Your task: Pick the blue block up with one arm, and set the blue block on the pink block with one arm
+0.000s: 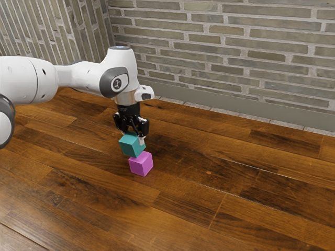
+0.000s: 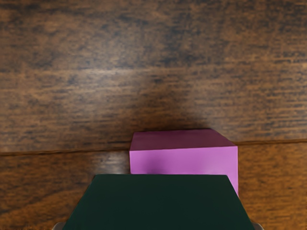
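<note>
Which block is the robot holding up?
The blue-green block. The end effector grips it from two sides, with its fingers closed on it. The pink block sits free on the wooden table, just below the held one.

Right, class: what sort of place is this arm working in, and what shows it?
Probably a simulated indoor room: a dark wood-plank surface, a grey brick wall behind it, and two plain cubes, a blue-green block and a pink block.
</note>
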You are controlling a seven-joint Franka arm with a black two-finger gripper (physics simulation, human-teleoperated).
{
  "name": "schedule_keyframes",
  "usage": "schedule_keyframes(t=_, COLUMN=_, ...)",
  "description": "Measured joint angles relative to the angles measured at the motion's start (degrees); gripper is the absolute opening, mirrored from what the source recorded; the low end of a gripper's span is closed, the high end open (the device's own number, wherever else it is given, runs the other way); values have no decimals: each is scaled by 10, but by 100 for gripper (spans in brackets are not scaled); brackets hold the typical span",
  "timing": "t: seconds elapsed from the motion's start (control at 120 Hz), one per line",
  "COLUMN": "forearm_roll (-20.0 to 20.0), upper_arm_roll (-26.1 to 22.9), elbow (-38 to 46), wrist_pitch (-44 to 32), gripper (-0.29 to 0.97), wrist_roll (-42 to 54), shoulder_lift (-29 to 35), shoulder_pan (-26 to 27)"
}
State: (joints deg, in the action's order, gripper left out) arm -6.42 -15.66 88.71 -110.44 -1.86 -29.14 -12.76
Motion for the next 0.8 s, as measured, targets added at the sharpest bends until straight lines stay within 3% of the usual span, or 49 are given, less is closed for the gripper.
schedule_keyframes(t=0.8, forearm_roll=1, upper_arm_roll=0, elbow=-7, wrist_pitch=6, gripper=34, wrist_roll=-50, shoulder_lift=-7, shoulder_pan=6)
